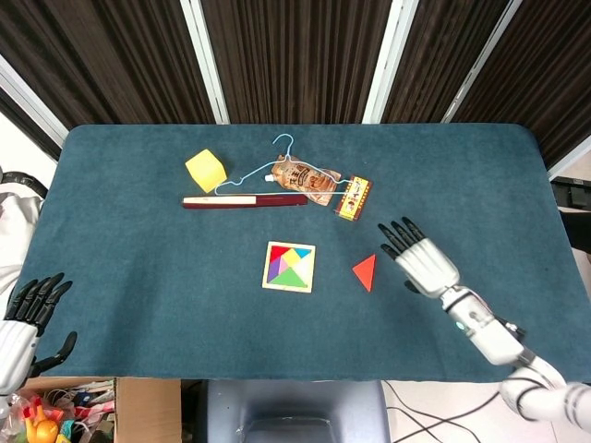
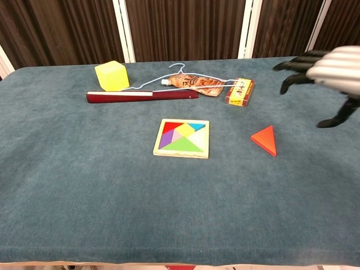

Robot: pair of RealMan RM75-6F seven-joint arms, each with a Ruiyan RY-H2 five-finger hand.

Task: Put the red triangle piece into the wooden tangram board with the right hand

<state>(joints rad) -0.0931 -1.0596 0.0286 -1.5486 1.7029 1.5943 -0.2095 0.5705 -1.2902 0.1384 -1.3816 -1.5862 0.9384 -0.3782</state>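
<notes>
The red triangle piece (image 1: pixel 366 271) (image 2: pixel 265 139) lies flat on the teal table, to the right of the wooden tangram board (image 1: pixel 289 267) (image 2: pixel 181 138), which holds several coloured pieces. My right hand (image 1: pixel 420 257) (image 2: pixel 326 70) hovers above the table just right of the triangle, fingers spread, holding nothing. My left hand (image 1: pixel 23 318) hovers open over the table's near left corner, seen only in the head view.
At the back lie a yellow cube (image 1: pixel 206 170) (image 2: pixel 111 75), a dark red stick (image 1: pixel 245 199) (image 2: pixel 142 95), a blue wire hanger (image 1: pixel 283 148) (image 2: pixel 185 75) over a brown pouch (image 1: pixel 308 177), and a small orange box (image 1: pixel 353 197) (image 2: pixel 239 91).
</notes>
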